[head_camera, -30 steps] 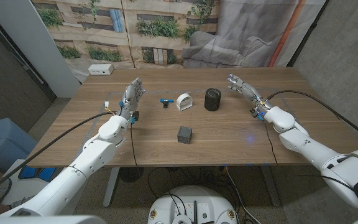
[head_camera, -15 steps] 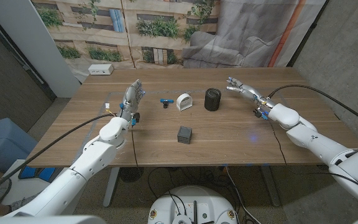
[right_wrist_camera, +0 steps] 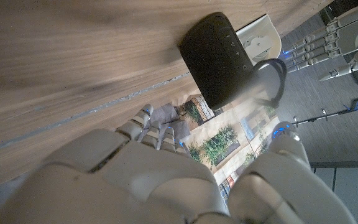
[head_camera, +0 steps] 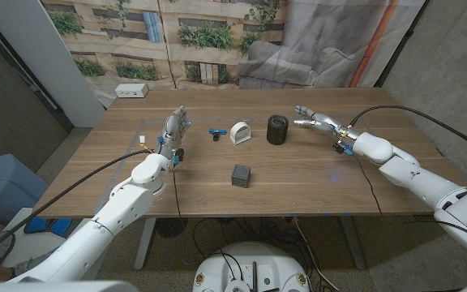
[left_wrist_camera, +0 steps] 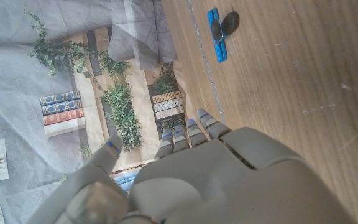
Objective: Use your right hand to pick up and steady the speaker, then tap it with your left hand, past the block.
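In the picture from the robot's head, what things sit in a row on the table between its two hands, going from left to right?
Left hand → small blue thing → white curved piece → black speaker → right hand. The dark block sits nearer the robot, in front of that row.

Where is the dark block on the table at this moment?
In the head view, the dark block stands near the table's middle, toward the robot, closer than the white object and the black speaker.
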Available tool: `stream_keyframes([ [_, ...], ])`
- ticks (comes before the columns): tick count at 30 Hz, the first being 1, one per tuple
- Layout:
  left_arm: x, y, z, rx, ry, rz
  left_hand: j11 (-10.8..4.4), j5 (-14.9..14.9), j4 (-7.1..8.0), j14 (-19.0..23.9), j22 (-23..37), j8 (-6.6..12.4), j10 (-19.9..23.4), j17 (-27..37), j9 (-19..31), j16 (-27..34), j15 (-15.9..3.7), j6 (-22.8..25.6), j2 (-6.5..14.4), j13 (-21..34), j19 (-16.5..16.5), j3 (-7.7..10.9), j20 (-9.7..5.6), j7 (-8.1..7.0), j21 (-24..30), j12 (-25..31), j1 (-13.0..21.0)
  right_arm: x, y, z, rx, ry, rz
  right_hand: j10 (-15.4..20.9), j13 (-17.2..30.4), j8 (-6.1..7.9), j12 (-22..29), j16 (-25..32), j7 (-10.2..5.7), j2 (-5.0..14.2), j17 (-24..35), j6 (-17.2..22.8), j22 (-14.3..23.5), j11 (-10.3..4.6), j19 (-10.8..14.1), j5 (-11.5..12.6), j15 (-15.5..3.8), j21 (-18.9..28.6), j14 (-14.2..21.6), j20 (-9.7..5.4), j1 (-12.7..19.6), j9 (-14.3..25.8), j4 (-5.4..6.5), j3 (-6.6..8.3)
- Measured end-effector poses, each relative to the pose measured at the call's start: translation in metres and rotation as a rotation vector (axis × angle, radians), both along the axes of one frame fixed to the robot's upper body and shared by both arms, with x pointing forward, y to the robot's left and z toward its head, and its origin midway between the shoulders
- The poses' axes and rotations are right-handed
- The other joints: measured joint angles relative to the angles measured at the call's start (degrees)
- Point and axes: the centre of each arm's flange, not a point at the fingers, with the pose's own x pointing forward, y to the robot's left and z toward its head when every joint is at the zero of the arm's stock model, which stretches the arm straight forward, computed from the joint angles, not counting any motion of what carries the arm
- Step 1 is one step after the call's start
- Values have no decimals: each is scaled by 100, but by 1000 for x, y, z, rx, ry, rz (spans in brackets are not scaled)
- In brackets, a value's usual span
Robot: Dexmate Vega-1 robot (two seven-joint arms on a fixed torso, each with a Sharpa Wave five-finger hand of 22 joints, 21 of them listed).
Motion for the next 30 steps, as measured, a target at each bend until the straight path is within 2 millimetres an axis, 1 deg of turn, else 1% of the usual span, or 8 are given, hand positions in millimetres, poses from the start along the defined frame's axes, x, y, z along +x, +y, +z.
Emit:
stream_keyframes([
  [7, 0, -3, 1, 4, 9, -5, 0, 27, 23, 0, 0, 0, 0, 0, 0, 0, 0, 0, -21, 0, 51, 24, 11, 0, 0, 0, -21, 4, 1, 1, -54, -19, -13, 92, 0, 53, 56, 43, 0, -105, -27, 0, -13, -91, 84, 55, -105, 23, 106, -82, 107, 14, -71, -9],
  [9, 0, -4, 1, 4, 13, -6, 0, 44, 23, 0, 0, 0, 0, -1, 0, 0, 0, 0, -25, 0, 51, 23, 12, 0, 0, 0, -25, 6, 1, 1, -67, -24, -19, 133, 0, 88, 80, 43, 0, -153, -27, 0, -13, -132, 144, 96, -153, 44, 153, -100, 243, 14, -77, -16],
  [16, 0, -5, 1, 3, 22, -2, 32, 44, 46, 62, 0, 0, 31, -1, 0, 0, 0, 0, -23, 0, 51, 0, 12, 0, 0, 0, -27, 10, 4, 0, -103, -45, -32, 218, 0, 146, 91, 66, -4, -227, -49, 0, -12, -216, 254, 143, -163, 45, 209, -177, 392, 14, -104, -44],
  [20, 0, -5, 0, 0, 28, 6, 31, 44, 46, 62, 0, -29, 31, -1, 0, 0, -1, 0, -2, 0, 50, 0, 11, 0, 0, 0, -47, 13, 5, 0, -124, -41, -40, 283, 0, 175, 91, 67, -127, -293, -54, 1, -12, -281, 294, 143, -152, 45, 278, -299, 569, 41, -144, -96],
  [24, -3, -8, 0, -1, 31, 5, 32, 44, 86, 62, 0, -29, 31, -1, 0, 0, -1, -1, -2, 0, 50, -6, 12, 0, 0, 0, -47, 13, 8, 0, -141, -69, -46, 304, 0, 196, 91, 66, -237, -362, -53, 1, -12, -367, 315, 143, -141, 45, 329, -320, 651, 40, -131, -153],
  [25, -2, -8, -1, -1, 34, 8, 31, 44, 93, 61, 0, -29, 31, -1, 0, 0, 0, 0, -2, 0, 50, 1, 12, 0, 0, 0, -47, 14, 9, 0, -146, -66, -47, 304, -1, 196, 91, 93, -249, -315, -53, 0, -12, -367, 325, 143, -141, 45, 329, -329, 710, 40, -127, -170],
  [28, -4, -10, -1, -1, 36, 7, 32, 44, 93, 91, 0, -29, 31, -1, 0, 0, 29, 0, -2, 0, 50, 1, 12, 0, 0, 0, -47, 15, 11, 0, -157, -77, -54, 345, 14, 196, 91, 109, -249, -368, -53, 0, -12, -407, 348, 153, -172, 45, 359, -307, 777, 40, -146, -199],
  [30, -5, -11, -1, -1, 37, 8, 31, 44, 93, 92, 0, -29, 31, -1, 0, 0, 30, -1, -2, 0, 50, 1, 12, 0, 0, 0, -47, 16, 12, 1, -163, -81, -59, 348, 28, 196, 91, 109, -249, -325, -53, 0, -12, -405, 370, 177, -172, 45, 359, -285, 822, 40, -122, -223],
])
